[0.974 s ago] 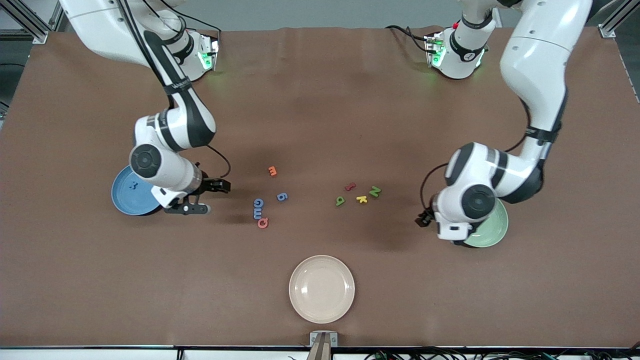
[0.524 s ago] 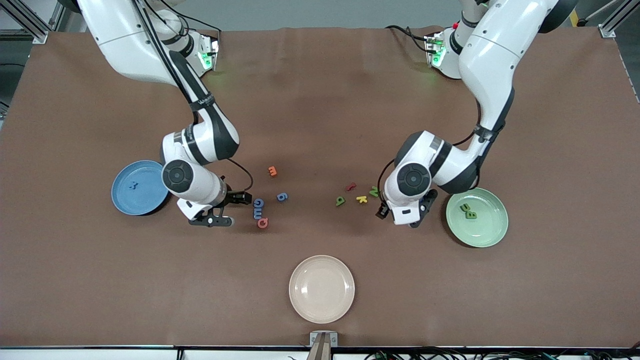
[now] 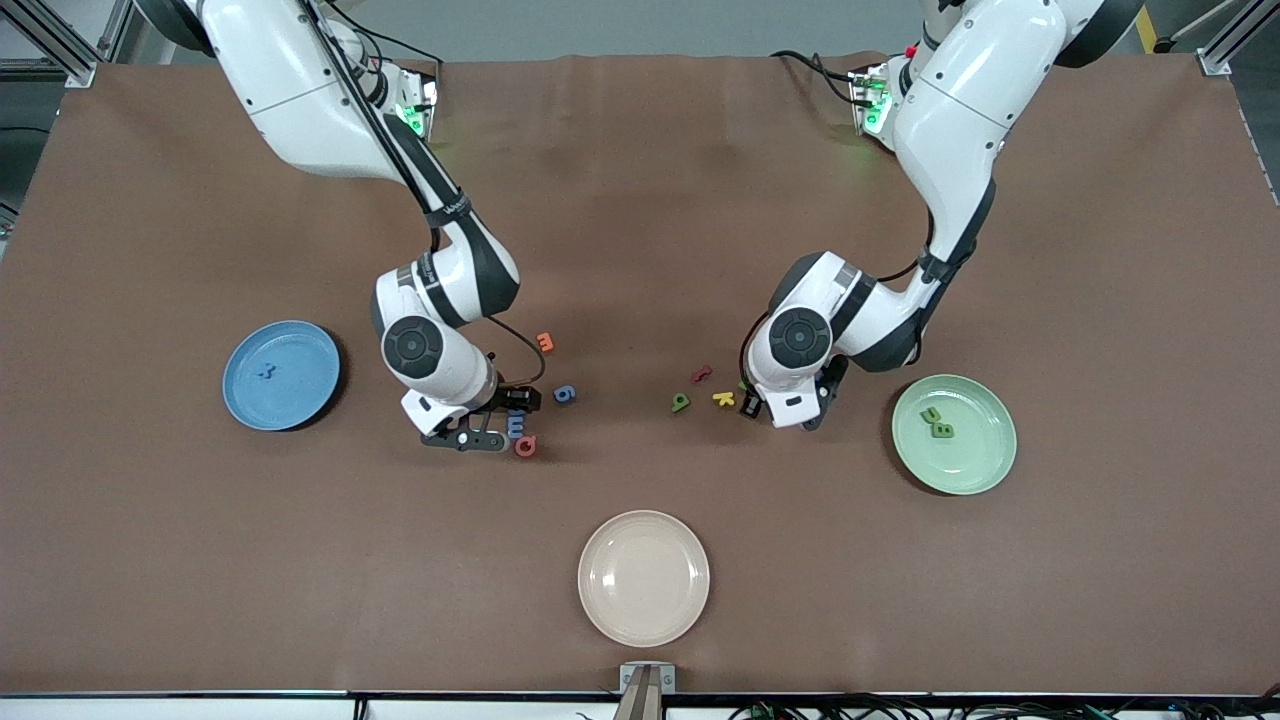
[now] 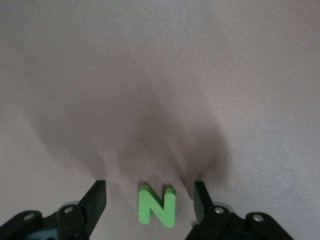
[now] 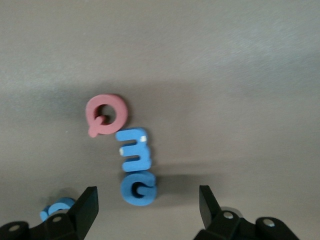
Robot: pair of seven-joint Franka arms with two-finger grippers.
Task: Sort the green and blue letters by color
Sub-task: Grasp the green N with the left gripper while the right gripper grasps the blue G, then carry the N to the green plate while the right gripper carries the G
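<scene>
Low over the table, my left gripper is open, and a green N lies flat between its fingers without touching them. My right gripper is open above a blue G. A blue m touches the G and a blue 6 lies beside them. In the front view, the right gripper and left gripper hang on either side of the table's middle. Another green letter lies loose. The blue plate holds a blue letter. The green plate holds two green letters.
A pink Q touches the blue m. An orange letter, a red letter and a yellow K lie among the others. A beige plate stands nearest the front camera.
Both arms swung in from their plates toward the middle. The right gripper came over the blue G and the left gripper over the green N, which uncovered the green plate.
</scene>
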